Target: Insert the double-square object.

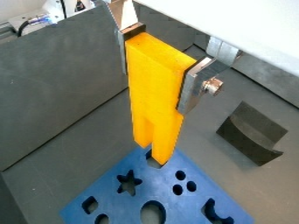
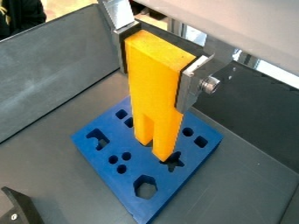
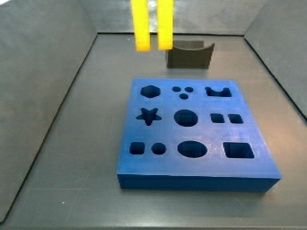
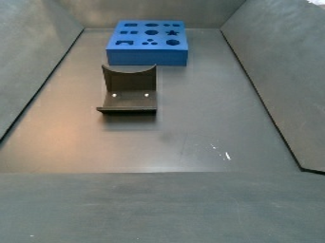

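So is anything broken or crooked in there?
Nothing stands out. The pincer holds the double-square object upright, prongs down, above the blue board. The board lies flat on the floor, and its holes look clean. The dark grey notched block sits apart from it, undamaged.

Evenly and fairly brightly lit from overhead in all four views. Soft, short shadows only, beneath the grey block [image 4: 128, 91] and along one edge of the blue board [image 3: 198, 135]. Small white glints on the floor [image 4: 219, 150] in a side view. Washed-out white patches behind the gripper [image 2: 155, 45] in both wrist views; silver fingers [image 1: 200, 80] catching a pale sheen. Yellow block [image 1: 155, 92] vivid, close to overexposed. Low resolution, slightly soft edges throughout; walls leaning outward from the wide lens
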